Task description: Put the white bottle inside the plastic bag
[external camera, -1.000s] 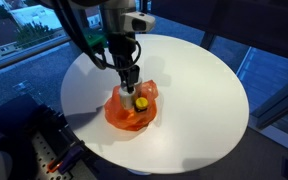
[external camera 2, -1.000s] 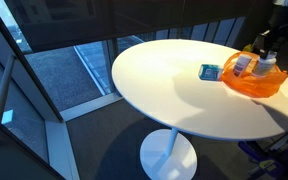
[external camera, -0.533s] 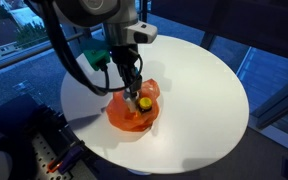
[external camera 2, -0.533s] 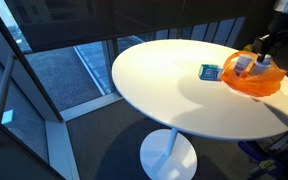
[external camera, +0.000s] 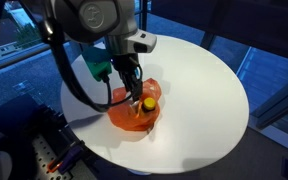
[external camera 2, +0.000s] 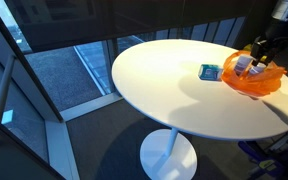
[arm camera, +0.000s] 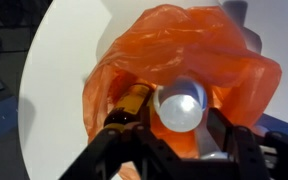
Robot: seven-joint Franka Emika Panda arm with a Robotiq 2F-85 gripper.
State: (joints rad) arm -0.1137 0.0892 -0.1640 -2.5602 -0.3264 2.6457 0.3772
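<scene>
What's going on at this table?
A robot arm has its fingers on either side of a white bottle, which sits upright inside an open orange bag on a round table. They are not gripping it. A brown bottle lies in the bag too, and a small blue item sits beside it.

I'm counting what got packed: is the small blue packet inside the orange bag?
No, the blue packet lies on the bare table just outside the orange bag.
</scene>
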